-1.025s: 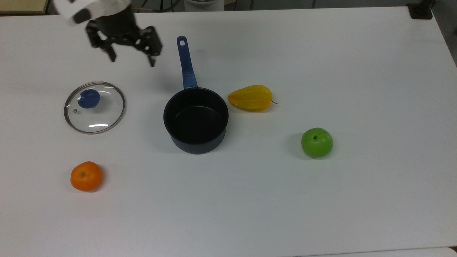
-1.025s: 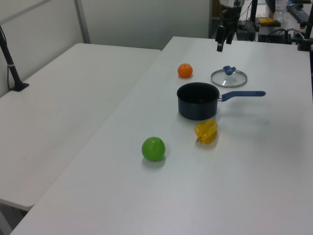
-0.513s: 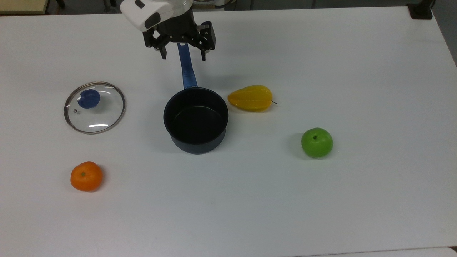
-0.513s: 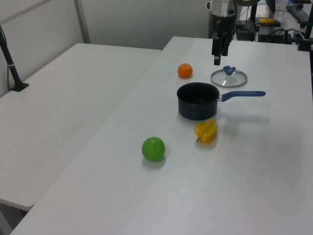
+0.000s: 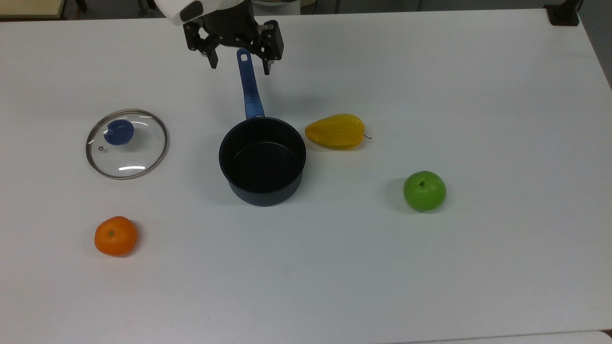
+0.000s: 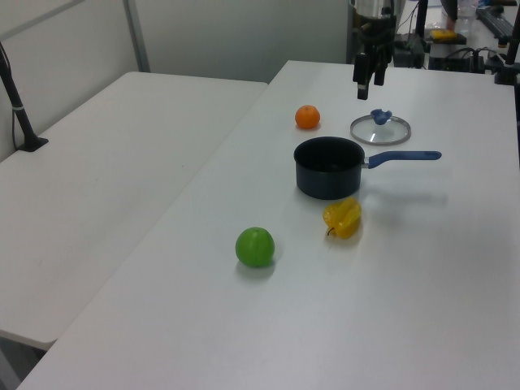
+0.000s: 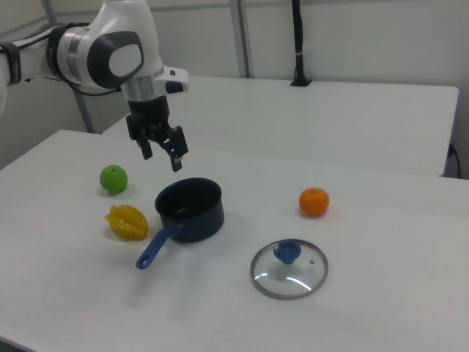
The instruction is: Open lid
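The glass lid [image 5: 126,144] with its blue knob [image 5: 118,132] lies flat on the white table, off the pan, at the top view's left; it also shows as the lid [image 6: 380,128] and the lid [image 7: 289,268]. The dark saucepan [image 5: 262,160] stands uncovered with its blue handle [image 5: 248,89] pointing to the table's far edge. My gripper [image 5: 238,66] hangs open and empty above the handle's tip, well apart from the lid. It is raised above the table, seen as the gripper [image 7: 162,156] and the gripper [image 6: 366,88].
An orange [image 5: 115,235] sits near the lid, a yellow starfruit-like fruit [image 5: 335,131] lies beside the pan, and a green apple [image 5: 424,190] rests further to the top view's right. A second white table [image 6: 106,171] adjoins in the left view.
The gripper swept from above the lid's far side toward the top view's right to the pan handle's tip, then drew back slightly. Lid and pan stayed put.
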